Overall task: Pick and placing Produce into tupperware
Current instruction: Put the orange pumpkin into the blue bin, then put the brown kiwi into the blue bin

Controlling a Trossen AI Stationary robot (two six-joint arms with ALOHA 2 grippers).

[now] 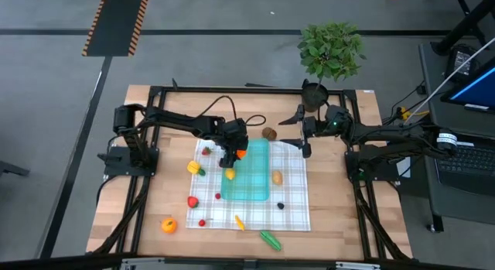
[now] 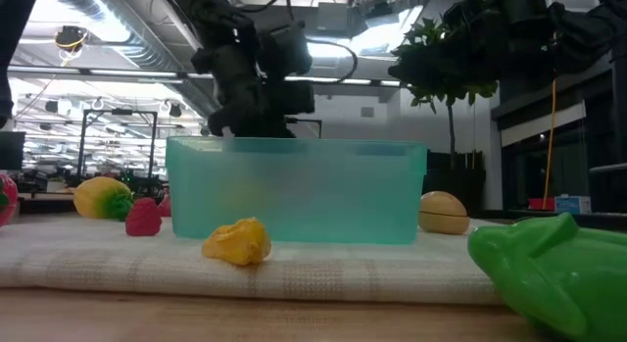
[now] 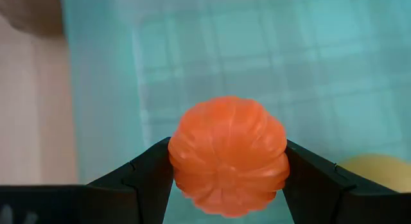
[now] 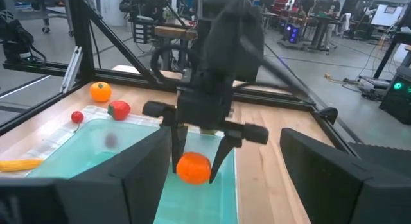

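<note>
At the table's left half I see loose produce on the checked cloth (image 1: 294, 212): an orange fruit (image 1: 168, 224) off the cloth's near-left corner, a red strawberry (image 1: 192, 201), and a yellow piece with green (image 1: 195, 168). Centre: my left gripper (image 1: 240, 155) hangs over the left edge of the teal tupperware (image 1: 251, 181), its two fingers (image 3: 144, 176) clamped on a ribbed orange piece (image 3: 228, 156), held above the container floor. A yellow piece (image 1: 230, 174) sits just inside the container's left wall. To the right, a tan piece (image 1: 277, 177) and a small dark piece (image 1: 281, 205) lie on the cloth; a green vegetable (image 1: 270, 239) lies off its near edge. Far right: my right gripper (image 1: 303, 135) waits, jaws spread wide and empty, near the potted plant (image 1: 331, 49).
</note>
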